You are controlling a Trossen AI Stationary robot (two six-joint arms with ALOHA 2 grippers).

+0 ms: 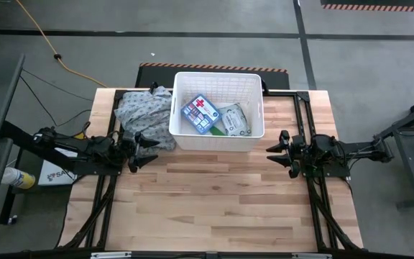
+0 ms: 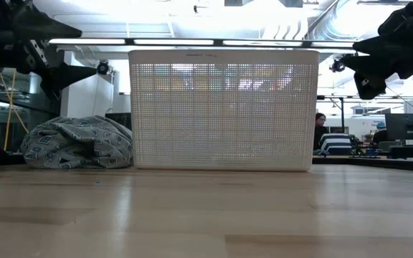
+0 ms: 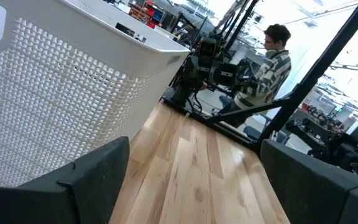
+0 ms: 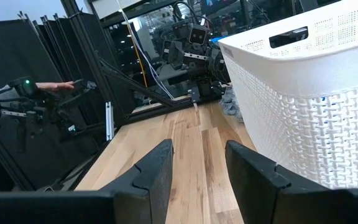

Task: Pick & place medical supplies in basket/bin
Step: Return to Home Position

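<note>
The large white slatted plastic basket (image 1: 218,143), holding the blue flat first-aid box (image 1: 198,113), lies between 2 empty claws: inward of the left gripper (image 1: 148,151) and the right gripper (image 1: 277,152).

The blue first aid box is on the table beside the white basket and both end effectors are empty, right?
No. The blue first aid box lies inside the white basket, as the high view shows. The left end effector and right end effector are empty.
</note>
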